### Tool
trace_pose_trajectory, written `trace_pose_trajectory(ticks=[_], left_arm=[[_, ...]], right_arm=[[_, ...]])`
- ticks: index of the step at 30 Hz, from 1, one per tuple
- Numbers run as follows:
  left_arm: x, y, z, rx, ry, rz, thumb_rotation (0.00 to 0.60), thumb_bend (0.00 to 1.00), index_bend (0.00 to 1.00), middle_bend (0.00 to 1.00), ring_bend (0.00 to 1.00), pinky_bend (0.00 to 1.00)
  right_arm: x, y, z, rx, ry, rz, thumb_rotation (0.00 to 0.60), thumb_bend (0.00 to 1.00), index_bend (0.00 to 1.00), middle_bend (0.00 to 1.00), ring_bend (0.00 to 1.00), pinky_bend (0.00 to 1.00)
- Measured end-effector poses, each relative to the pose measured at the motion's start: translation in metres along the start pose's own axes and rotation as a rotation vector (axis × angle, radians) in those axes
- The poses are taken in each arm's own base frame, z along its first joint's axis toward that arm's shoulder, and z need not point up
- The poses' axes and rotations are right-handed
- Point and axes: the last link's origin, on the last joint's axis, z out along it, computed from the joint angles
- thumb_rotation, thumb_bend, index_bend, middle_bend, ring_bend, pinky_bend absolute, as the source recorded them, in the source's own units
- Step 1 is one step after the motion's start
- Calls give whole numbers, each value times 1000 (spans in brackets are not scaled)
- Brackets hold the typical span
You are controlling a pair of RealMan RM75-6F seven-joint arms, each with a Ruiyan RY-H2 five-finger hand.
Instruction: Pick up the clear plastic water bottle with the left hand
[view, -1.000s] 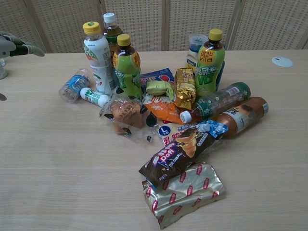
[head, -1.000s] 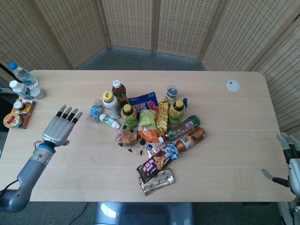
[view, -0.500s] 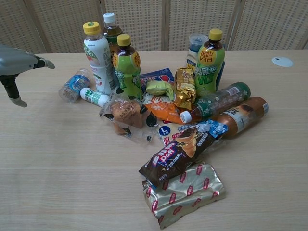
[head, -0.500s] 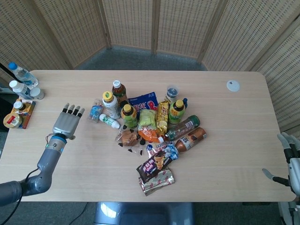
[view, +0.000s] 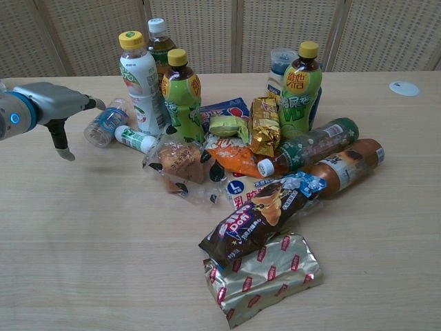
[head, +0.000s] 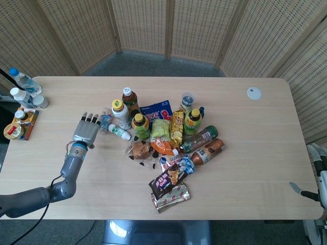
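Observation:
A small clear plastic water bottle (head: 104,121) with a blue label lies on its side at the left edge of the pile, beside a white yellow-capped bottle (head: 120,113). In the chest view this clear bottle (view: 105,123) lies just right of my left hand (view: 49,103). My left hand (head: 86,131) hovers palm down with fingers stretched out and holds nothing. Its fingertips (head: 90,119) are just left of the bottle, with no clear contact. My right hand (head: 318,173) shows partly at the far right edge, off the table, fingers apart and empty.
The pile in the table's middle holds green tea bottles (head: 140,126), brown bottles (head: 208,151), snack bags (head: 168,179) and a foil pack (view: 265,274). Two more clear bottles (head: 24,81) and small jars (head: 14,130) stand at the far left edge. A white disc (head: 254,93) lies back right.
My left hand has moved right and slightly forward across the table, from well left of the pile to just beside the lying clear bottle. The right hand has barely shifted.

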Motion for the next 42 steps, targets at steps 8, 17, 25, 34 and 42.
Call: trace_pose_trajectory(ticks=[8,17,25,34,42], left_arm=[[-6,-1,-3,-8,-11,2,600,0,83,0,0,0],[-15,-7,-13,-34,-24,19,600,0,84,0,0,0],[-26,-25,-37,-61,-63,62,600,0,85,0,0,0],[-17,-44,-60,-62,-111,61,600,0,86,0,0,0],[3,-34,-55,-102,11,72,600,0,41,0,0,0]], right_arm=[[0,-1,-1,6,-2,0,584,0,0,0,0,0],[0,-2,-2,7,0,3,584,0,0,0,0,0],[3,-3,-3,11,9,11,583,0,0,0,0,0],[4,-4,-4,17,4,18,585,0,0,0,0,0],[4,-4,-4,14,3,16,585,0,0,0,0,0]])
